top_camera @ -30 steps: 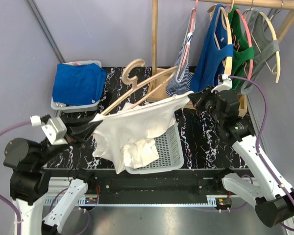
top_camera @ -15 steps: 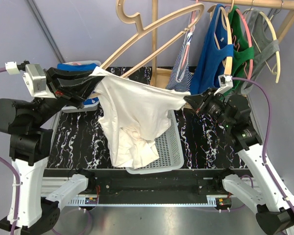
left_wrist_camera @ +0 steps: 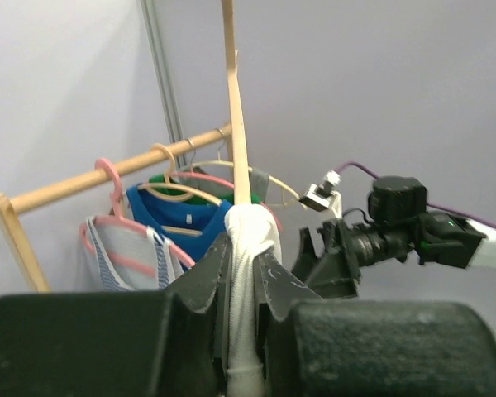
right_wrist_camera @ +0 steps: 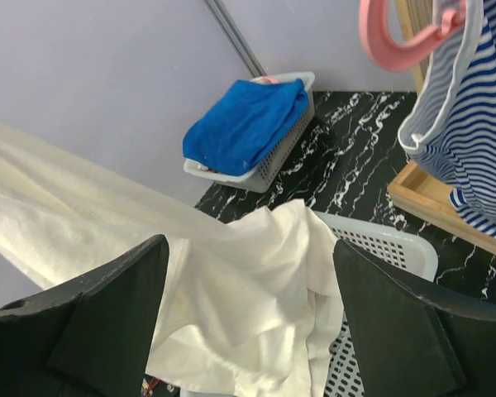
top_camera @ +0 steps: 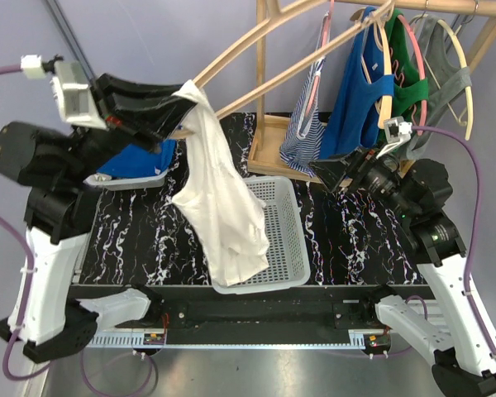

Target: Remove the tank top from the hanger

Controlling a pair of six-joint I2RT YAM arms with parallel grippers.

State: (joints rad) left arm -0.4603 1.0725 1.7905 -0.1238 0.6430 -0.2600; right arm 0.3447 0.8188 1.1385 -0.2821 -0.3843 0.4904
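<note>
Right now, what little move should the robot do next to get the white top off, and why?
Probably the right gripper should reach over and take hold of the hanger, so the left can let go and pull the top off. It is open and empty, while the left gripper pinches the hanger at its end with cloth bunched round it, the only place the top hangs from.

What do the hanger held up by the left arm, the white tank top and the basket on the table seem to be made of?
The hanger looks like pale wood, smooth and unpainted, tan in colour. The tank top seems a soft matte knit, probably cotton, draping in limp folds. The basket looks like white plastic, given its moulded mesh walls.
</note>
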